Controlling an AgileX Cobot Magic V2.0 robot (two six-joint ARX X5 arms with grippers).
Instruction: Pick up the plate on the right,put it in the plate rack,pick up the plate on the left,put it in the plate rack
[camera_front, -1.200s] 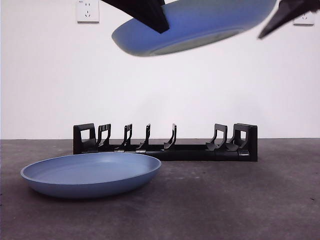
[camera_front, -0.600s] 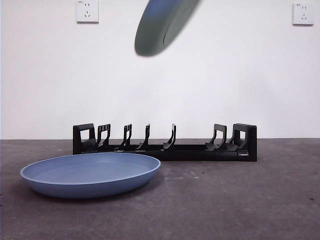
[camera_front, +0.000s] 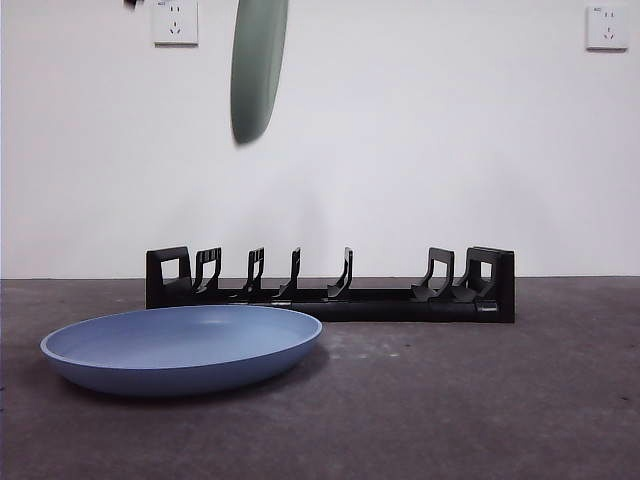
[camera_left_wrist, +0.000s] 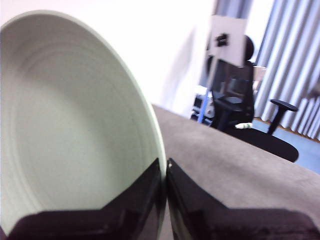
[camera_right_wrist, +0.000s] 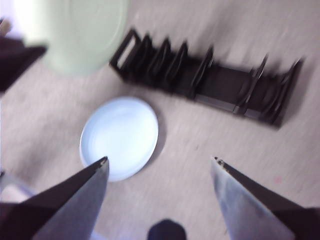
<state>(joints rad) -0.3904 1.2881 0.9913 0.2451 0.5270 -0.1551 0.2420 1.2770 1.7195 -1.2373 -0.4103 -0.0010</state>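
A pale green plate (camera_front: 258, 70) hangs on edge high above the left part of the plate rack (camera_front: 330, 285), a long low black rack with upright dividers at the back of the table. My left gripper (camera_left_wrist: 165, 162) is shut on the rim of this green plate (camera_left_wrist: 65, 125). A blue plate (camera_front: 185, 348) lies flat on the table in front of the rack's left end. From high above, my right gripper (camera_right_wrist: 159, 160) is open and holds nothing; below it show the rack (camera_right_wrist: 210, 80), the blue plate (camera_right_wrist: 120, 136) and the green plate (camera_right_wrist: 75, 30).
Two wall sockets (camera_front: 175, 20) sit on the white wall behind the rack. An office chair (camera_left_wrist: 250, 125) stands beyond the table's far edge in the left wrist view. A small black tip (camera_front: 130, 3) shows at the top left of the front view.
The held plate has swung from nearly flat to standing on edge and shifted left. Both dark arms have left the front view.
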